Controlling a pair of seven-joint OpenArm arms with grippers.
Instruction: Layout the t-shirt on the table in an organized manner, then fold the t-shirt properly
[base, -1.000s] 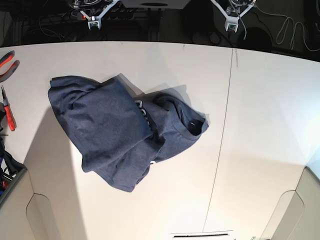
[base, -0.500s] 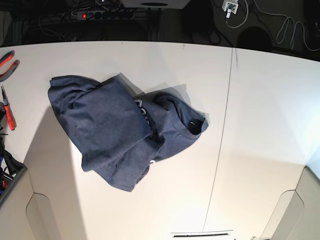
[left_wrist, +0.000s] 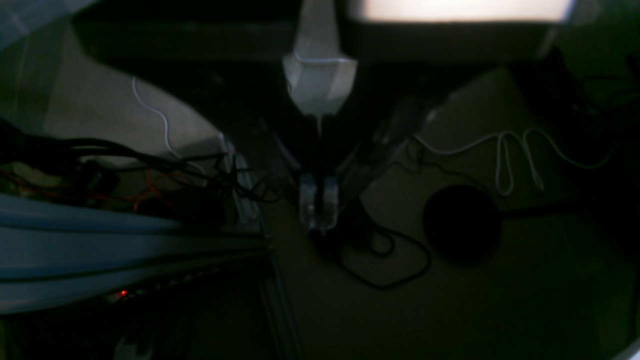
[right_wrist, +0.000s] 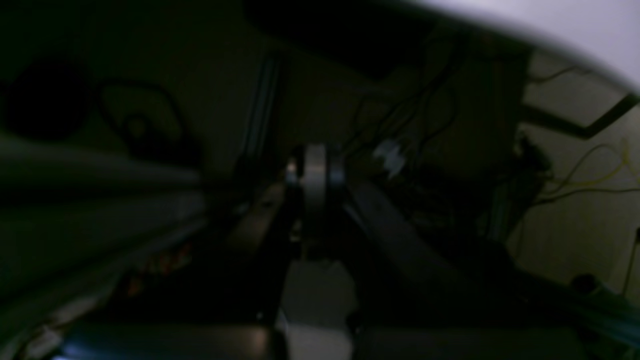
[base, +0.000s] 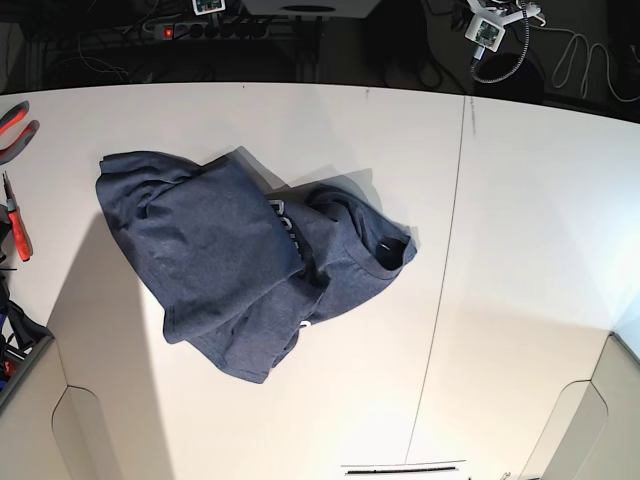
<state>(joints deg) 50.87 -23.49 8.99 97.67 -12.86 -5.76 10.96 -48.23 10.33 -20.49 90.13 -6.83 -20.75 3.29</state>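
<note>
A wide flat white tabletop with a thin dark seam fills the base view, backed by a dark strip of cables and a power strip; red-handled pliers lie at the left edge. The heathered navy-blue cotton t-shirt sits left of centre, just short of the seam, bunched and doubled over itself, so nothing is laid out yet; the heap looks dropped rather than arranged. Its long axis runs diagonally, from the upper left down toward the lower middle; the ribbed crew collar points right, toward the seam, and slivers of white lettering peek from between the folds. Both arms are moving beyond the far edge, off the cloth, which leaves the table free; the left gripper has its fingers pressed together on nothing, above a dim floor with cables, and the right gripper likewise sits closed and empty.
</note>
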